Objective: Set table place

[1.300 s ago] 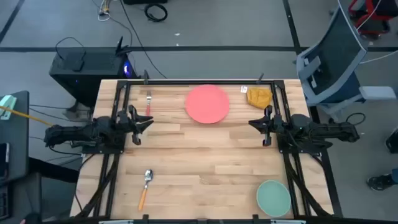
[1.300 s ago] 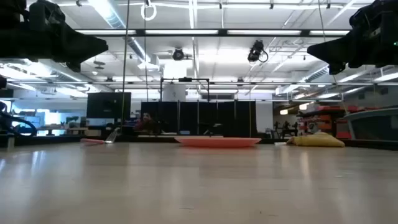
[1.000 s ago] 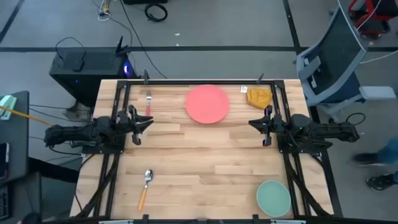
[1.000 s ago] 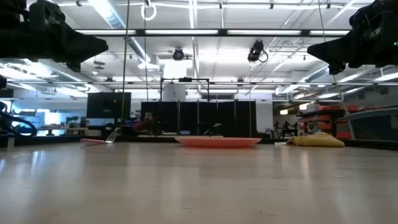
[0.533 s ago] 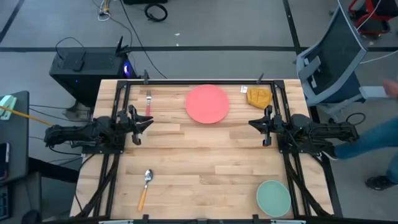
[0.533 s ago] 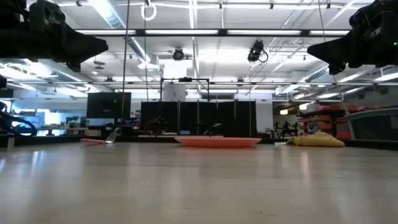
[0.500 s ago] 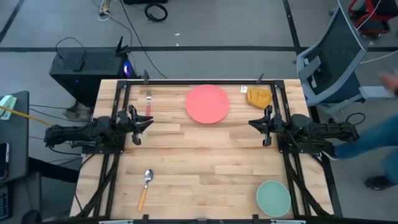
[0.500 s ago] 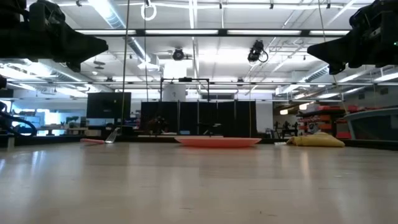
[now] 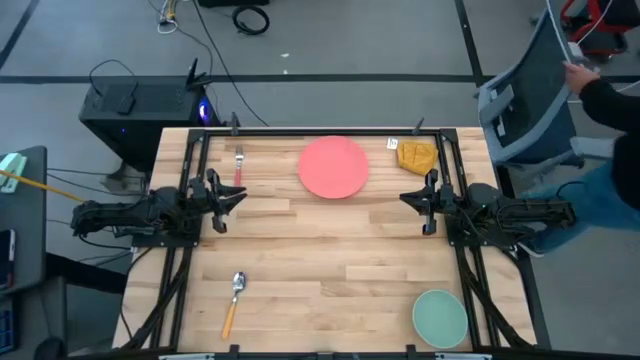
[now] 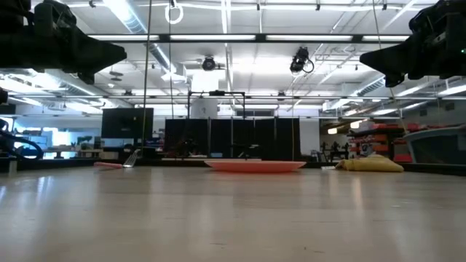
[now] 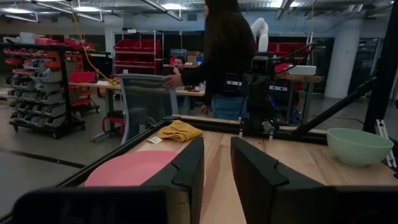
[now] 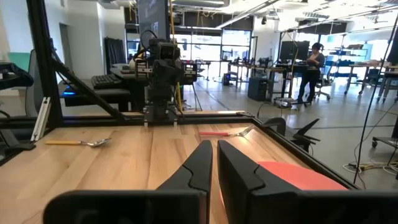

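The pink plate (image 9: 333, 167) lies flat at the table's far middle. The red-handled fork (image 9: 239, 165) lies at the far left. The orange-handled spoon (image 9: 234, 303) lies at the near left. The pale-teal bowl (image 9: 440, 317) stands at the near right corner. My left gripper (image 9: 235, 197) hovers above the table's left side and points right; its fingers (image 11: 217, 146) stand a narrow gap apart and are empty. My right gripper (image 9: 408, 197) hovers above the right side and points left; its fingers (image 12: 215, 149) are shut and empty.
A crumpled yellow cloth (image 9: 416, 155) lies at the far right corner beside a small white tag. Black rails (image 9: 190, 170) run along the table's edges. A person (image 9: 610, 100) stands beyond the right edge with a hand on an office chair (image 9: 535, 100).
Both arms and all table things have kept still. A person has come in beyond the table's right edge and has reached the office chair there.
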{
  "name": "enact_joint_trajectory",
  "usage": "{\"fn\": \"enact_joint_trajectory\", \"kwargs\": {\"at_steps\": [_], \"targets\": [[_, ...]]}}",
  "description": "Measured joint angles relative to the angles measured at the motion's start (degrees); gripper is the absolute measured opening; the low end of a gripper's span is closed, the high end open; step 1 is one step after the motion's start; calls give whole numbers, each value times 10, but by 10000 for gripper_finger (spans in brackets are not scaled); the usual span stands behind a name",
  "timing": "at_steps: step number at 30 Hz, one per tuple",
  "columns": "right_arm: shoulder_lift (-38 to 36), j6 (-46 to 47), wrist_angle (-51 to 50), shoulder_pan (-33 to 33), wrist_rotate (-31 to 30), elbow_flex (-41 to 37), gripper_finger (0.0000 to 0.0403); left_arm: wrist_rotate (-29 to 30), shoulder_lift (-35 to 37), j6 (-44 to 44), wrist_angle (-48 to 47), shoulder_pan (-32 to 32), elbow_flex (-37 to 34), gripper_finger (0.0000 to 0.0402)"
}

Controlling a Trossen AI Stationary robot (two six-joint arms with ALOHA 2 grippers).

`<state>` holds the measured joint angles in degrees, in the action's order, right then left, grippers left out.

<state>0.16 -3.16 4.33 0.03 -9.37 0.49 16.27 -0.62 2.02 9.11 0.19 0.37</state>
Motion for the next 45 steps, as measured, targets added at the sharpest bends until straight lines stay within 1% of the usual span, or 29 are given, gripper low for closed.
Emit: {"fn": "enact_joint_trajectory", "kwargs": {"at_steps": [9,18,24,32,35,37,39,42,45], "targets": [[0,0,0,0,0,0,30,0,0,0,0,0,0,83],[0,0,0,0,0,0,30,0,0,0,0,0,0,91],[0,0,0,0,0,0,30,0,0,4,3,0,0,87],[0,0,0,0,0,0,30,3,-1,54,2,0,0,81],[0,0,0,0,0,0,30,26,-1,84,1,0,2,65],[0,0,0,0,0,0,30,61,-2,105,-15,0,10,40],[0,0,0,0,0,0,30,92,-1,108,-13,0,23,13],[0,0,0,0,0,0,30,119,-10,108,-14,0,49,9],[0,-2,0,0,0,0,30,120,-39,97,-26,0,94,6]]}}
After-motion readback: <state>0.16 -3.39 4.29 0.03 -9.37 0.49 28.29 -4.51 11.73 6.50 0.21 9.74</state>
